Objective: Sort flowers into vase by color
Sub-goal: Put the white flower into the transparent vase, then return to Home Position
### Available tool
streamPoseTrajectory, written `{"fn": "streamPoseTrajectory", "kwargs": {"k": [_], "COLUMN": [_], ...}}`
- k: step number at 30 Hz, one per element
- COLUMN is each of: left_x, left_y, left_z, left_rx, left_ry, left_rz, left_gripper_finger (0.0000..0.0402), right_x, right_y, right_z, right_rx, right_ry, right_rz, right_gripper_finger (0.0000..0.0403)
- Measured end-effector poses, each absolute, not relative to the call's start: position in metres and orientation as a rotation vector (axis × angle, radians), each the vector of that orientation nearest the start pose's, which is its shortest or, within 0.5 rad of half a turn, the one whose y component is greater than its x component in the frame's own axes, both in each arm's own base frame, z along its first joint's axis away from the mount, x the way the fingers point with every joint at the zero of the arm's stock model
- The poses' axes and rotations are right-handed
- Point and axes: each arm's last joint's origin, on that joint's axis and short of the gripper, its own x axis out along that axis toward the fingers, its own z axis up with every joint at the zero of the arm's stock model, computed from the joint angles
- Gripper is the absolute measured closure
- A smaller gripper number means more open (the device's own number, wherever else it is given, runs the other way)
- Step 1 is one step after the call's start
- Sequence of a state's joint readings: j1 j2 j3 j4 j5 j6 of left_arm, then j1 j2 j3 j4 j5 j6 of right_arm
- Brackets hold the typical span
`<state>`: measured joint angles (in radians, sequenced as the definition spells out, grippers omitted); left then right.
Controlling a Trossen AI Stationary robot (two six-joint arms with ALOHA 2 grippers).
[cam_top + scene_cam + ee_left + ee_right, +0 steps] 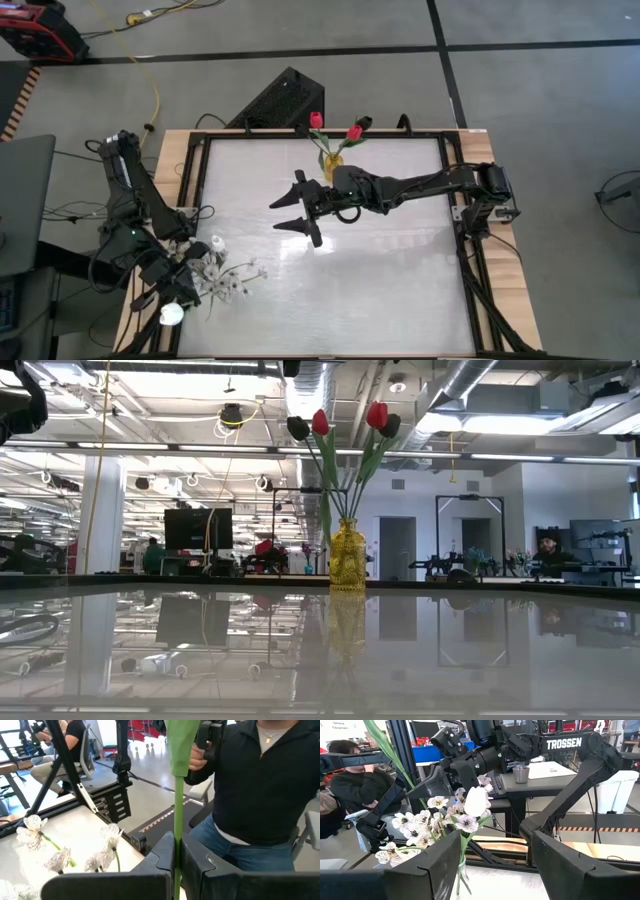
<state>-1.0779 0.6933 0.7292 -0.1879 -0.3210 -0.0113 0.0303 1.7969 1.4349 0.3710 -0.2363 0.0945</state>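
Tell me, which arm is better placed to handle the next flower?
Left. Its hand is shut on a green stem, right beside the white flowers. The right hand hangs open and empty, apart from them, nearer the yellow vase.

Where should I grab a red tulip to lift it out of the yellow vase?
Grip the red tulip on its bare stem, midway between bud and yellow vase. The stems fan apart there, leaving finger room. Bring the open right gripper in level from the table's middle, then lift straight up.
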Motion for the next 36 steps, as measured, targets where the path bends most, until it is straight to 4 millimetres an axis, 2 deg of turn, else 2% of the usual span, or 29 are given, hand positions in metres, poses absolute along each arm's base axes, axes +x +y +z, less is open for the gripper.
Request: {"fn": "streamPoseTrajectory", "kwargs": {"k": [8,21,29,36], "left_x": [0.082,0.084,0.084,0.084], "left_y": [-0.132,-0.133,-0.133,-0.133], "left_z": [0.306,0.286,0.287,0.288], "left_rx": [0.099,0.092,0.038,0.032], "left_ry": [0.149,0.194,0.192,0.189], "left_rz": [-0.714,-0.687,-0.675,-0.674], "left_gripper_finger": [0.0402,0.0402,0.0398,0.036], "right_x": [0.425,0.425,0.425,0.425], "right_y": [0.02,0.02,0.02,0.02], "right_z": [0.331,0.331,0.331,0.331], "right_rx": [0.081,0.077,0.074,0.07], "right_ry": [0.003,0.006,0.005,0.005], "right_rz": [0.267,0.268,0.269,0.269], "right_gripper_finger": [0.0132,0.0132,0.0132,0.0132]}}
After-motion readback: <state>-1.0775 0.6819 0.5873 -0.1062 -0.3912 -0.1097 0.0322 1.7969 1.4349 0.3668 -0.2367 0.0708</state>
